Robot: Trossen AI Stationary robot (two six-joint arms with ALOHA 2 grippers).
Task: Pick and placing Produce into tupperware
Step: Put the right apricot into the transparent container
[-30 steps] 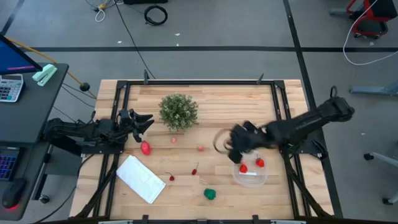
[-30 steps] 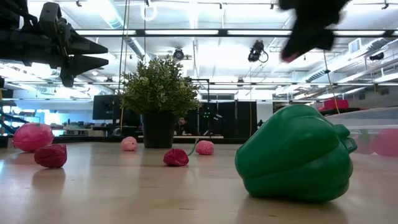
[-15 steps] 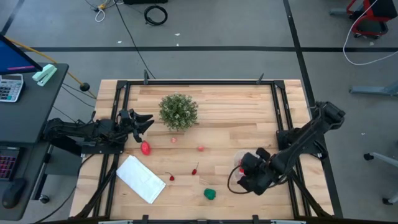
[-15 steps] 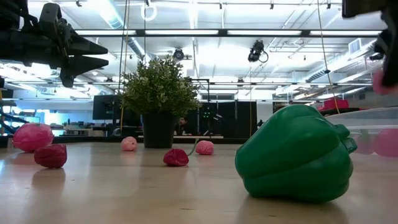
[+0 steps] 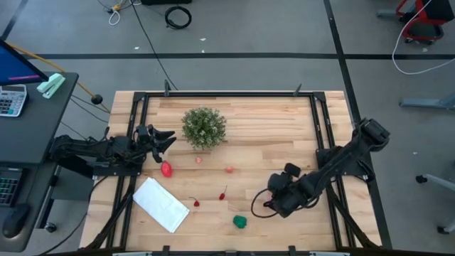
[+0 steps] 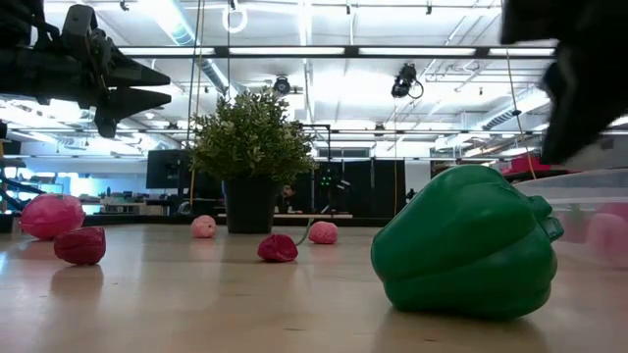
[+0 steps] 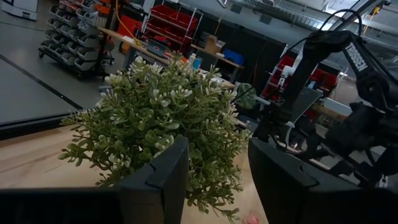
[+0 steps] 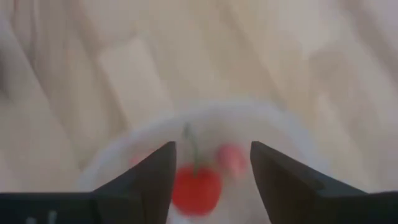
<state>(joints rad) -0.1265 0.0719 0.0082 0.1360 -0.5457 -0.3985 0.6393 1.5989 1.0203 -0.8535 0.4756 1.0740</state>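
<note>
Tupperware point(image 8: 205, 134) — red pieces inside | right gripper point(image 8: 211, 180) spread above | plant point(image 5: 204, 127) — well apart

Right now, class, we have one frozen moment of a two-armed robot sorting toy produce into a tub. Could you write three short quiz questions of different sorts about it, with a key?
1. True or false: the green pepper lies inside the tupperware.
2. Which gripper hangs above the tupperware? A) left gripper B) right gripper
3. Fill in: the left gripper waits beside the bushy ____.

Key:
1. False. It lies on the table, outside it.
2. B. Its wrist view looks down between open fingers at red pieces in the tub.
3. Plant.
</note>
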